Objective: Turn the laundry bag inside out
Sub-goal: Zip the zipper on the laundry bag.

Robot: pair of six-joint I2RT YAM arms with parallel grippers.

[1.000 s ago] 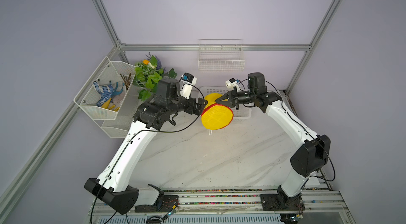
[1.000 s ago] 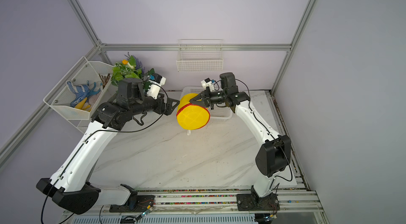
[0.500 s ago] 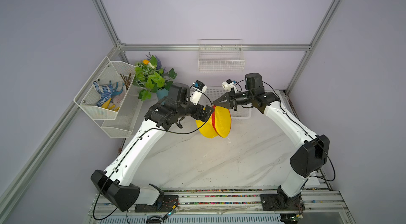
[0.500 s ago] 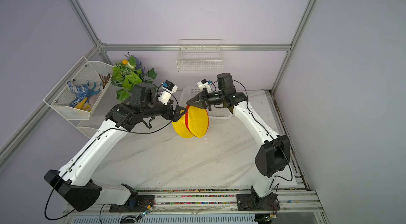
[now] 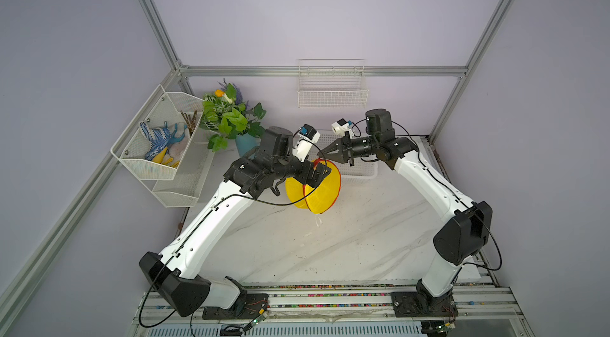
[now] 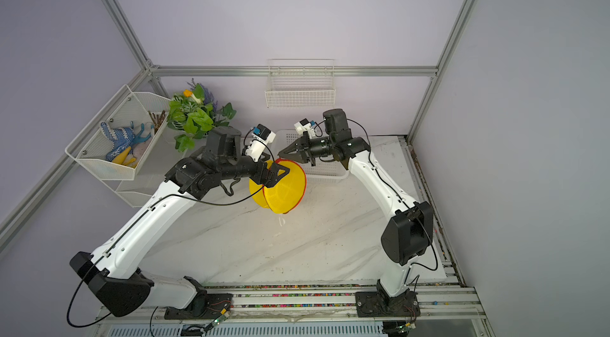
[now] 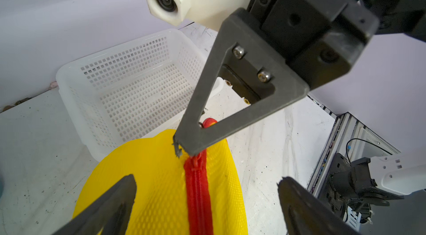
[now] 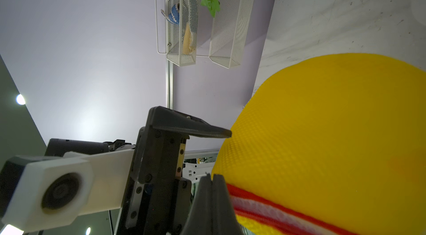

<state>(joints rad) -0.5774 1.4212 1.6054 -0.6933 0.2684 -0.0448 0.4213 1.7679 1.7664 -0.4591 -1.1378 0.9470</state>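
Observation:
The laundry bag (image 5: 317, 190) (image 6: 285, 191) is bright yellow mesh with a red zipper band. It hangs edge-on above the table, and a small white tab (image 5: 317, 219) dangles under it. My right gripper (image 5: 320, 153) (image 6: 280, 153) (image 8: 212, 179) is shut on the bag's top at the red zipper end (image 7: 196, 160). My left gripper (image 5: 318, 175) (image 6: 279, 175) (image 7: 207, 201) is open. Its fingers (image 7: 115, 199) straddle the bag's upper part just below the right gripper's tip, with the zipper band running between them. I cannot tell whether they touch the mesh.
A white perforated basket (image 5: 363, 173) (image 7: 129, 79) stands on the marble table (image 5: 330, 246) right behind the bag. A potted plant (image 5: 231, 117) and a white mesh rack (image 5: 158, 150) holding gloves are at the back left. A wire basket (image 5: 331, 87) hangs on the back wall.
My left arm has swung right and forward, bringing its open gripper over the bag's top. The bag turned from face-on to edge-on while hanging from the shut right gripper.

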